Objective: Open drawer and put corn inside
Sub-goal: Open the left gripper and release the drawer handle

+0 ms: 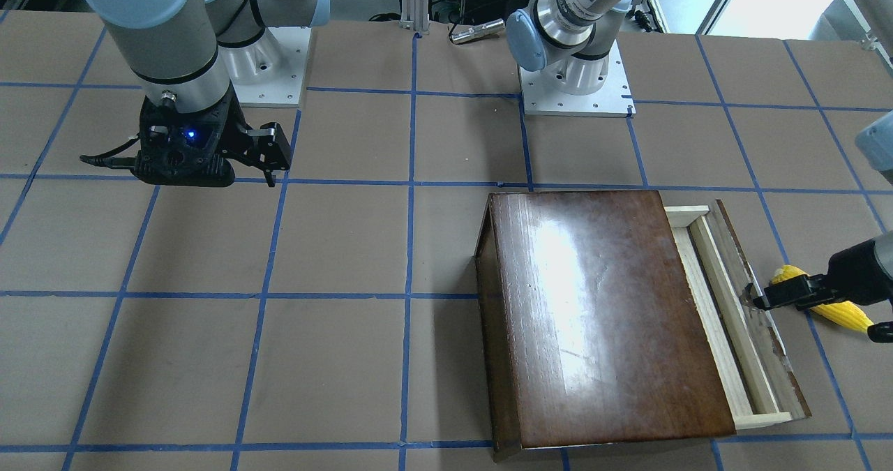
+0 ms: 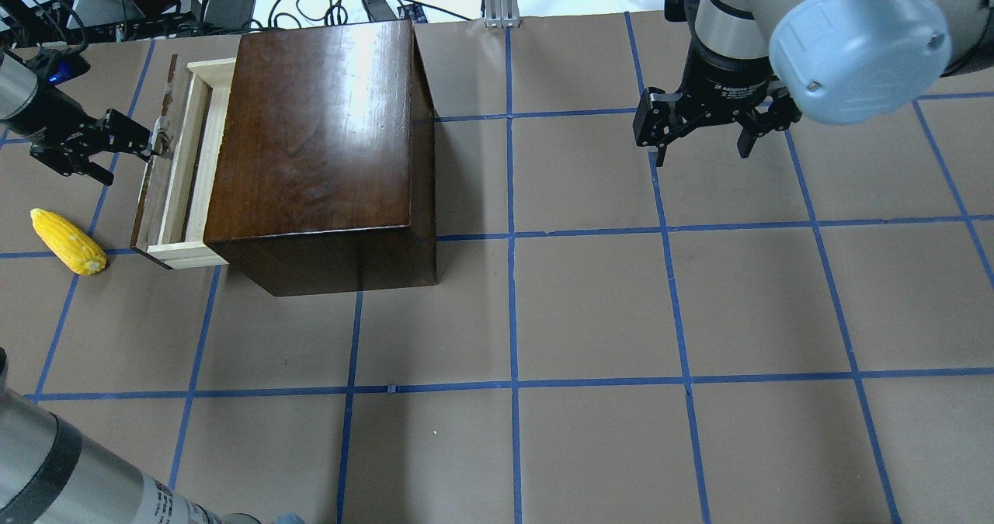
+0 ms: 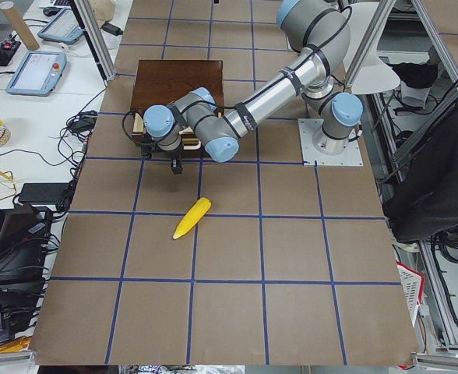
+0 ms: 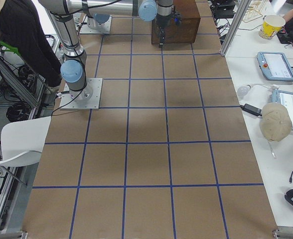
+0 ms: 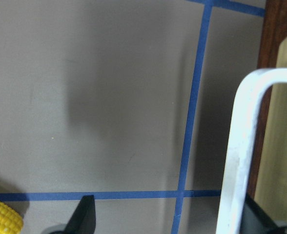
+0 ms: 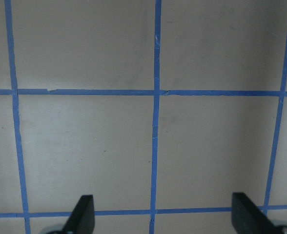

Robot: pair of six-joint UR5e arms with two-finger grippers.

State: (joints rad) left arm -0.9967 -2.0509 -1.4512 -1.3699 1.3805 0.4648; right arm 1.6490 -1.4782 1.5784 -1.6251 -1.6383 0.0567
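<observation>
The dark-brown cabinet (image 2: 318, 136) stands at the table's far left. Its drawer (image 2: 186, 175) is pulled out a little, showing pale wood behind the dark front panel (image 2: 147, 198). My left gripper (image 2: 128, 163) is open at the drawer front. In the left wrist view the drawer's silver handle (image 5: 238, 161) stands between the fingers, close to the right one (image 5: 260, 217). The yellow corn (image 2: 68, 241) lies on the table just in front of the drawer, apart from the gripper. It also shows in the front view (image 1: 841, 309). My right gripper (image 2: 703, 147) is open and empty above the table, far to the right.
The table is brown with a blue tape grid (image 2: 512, 237). The arm bases (image 1: 575, 87) are bolted on at the robot's side. Side desks with tablets (image 4: 276, 64) and a cup (image 4: 272, 25) stand beyond the table's edge.
</observation>
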